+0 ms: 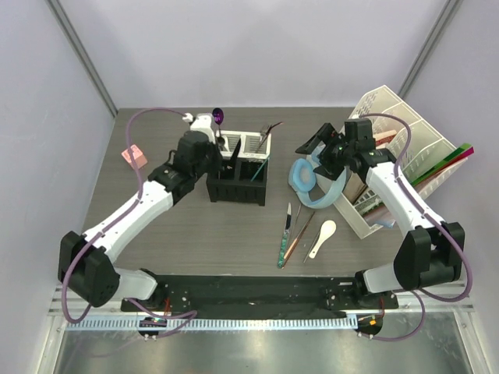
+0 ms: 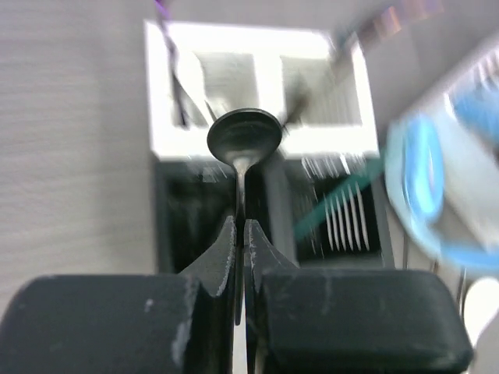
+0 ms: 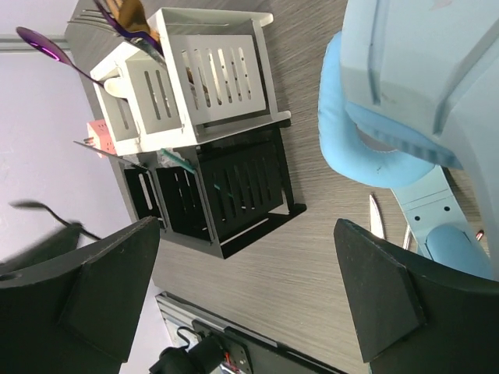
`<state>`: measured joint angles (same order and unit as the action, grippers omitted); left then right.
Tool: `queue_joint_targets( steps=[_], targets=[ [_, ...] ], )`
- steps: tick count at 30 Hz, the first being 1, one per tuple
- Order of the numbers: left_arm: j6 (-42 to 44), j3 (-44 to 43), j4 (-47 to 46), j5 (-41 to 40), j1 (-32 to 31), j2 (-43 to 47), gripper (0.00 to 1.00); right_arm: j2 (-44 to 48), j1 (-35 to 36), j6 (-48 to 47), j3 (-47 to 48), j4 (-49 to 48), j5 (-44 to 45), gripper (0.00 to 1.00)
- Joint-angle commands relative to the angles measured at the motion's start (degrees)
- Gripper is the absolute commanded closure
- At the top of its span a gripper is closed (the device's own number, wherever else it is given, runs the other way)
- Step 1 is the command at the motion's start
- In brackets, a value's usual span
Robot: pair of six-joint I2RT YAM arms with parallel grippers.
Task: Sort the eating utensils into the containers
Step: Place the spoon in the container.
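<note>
Left gripper [image 2: 242, 226] pinched shut on a dark spoon [image 2: 244, 134] above the caddy [image 2: 257, 136].
Spoon bowl hangs where white and black compartments meet; right gripper [image 3: 245, 234] spread wide beside the light blue ring [image 3: 343, 132]; 1 white soup spoon [image 1: 322, 238] lies on the table [image 1: 195, 234].

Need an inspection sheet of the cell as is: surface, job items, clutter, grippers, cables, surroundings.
Surface: dark wood-grain table, no spills seen.
Job's things: caddy holds purple spoon and other pieces upright; white soup spoon, chopsticks and green-patterned piece lie loose on the table.
Clutter: light blue ring, pink block, white slotted rack.
Grippers: left gripper shut on dark spoon above the caddy; right gripper open, empty, near the ring.
Cables: purple cables loop along both arms.
Surroundings: plain pale walls; metal rails and a black beam at the front edge.
</note>
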<state>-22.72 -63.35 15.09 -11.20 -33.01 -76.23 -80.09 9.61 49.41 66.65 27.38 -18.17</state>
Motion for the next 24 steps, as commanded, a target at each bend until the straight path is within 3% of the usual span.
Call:
queue_joint_targets(
  steps=[1,5,12,17,24],
  targets=[
    [-4.43,-4.67,-9.9,-1.2,6.99,-4.89,1.0,-1.29,-0.2,-0.02,2.52,-3.9,-2.39,0.0],
    [-2.07,-13.08,-11.84,-0.22,9.2,-12.44,1.0,-1.73,-0.29,2.01,1.11,-9.35,-4.15,0.0],
    [-5.05,-26.72,-8.68,4.51,9.55,-27.2,1.0,-2.88,-0.2,2.36,0.94,-9.27,-5.12,0.0],
    [-7.78,-26.74,-10.25,4.44,9.37,-31.87,1.0,-1.21,-1.25,0.43,-0.47,-9.36,-5.03,0.0],
    [-4.44,-21.47,-12.19,0.92,8.58,-33.29,1.0,-1.38,-2.66,3.5,-3.02,-11.38,-7.67,0.0]
  ],
)
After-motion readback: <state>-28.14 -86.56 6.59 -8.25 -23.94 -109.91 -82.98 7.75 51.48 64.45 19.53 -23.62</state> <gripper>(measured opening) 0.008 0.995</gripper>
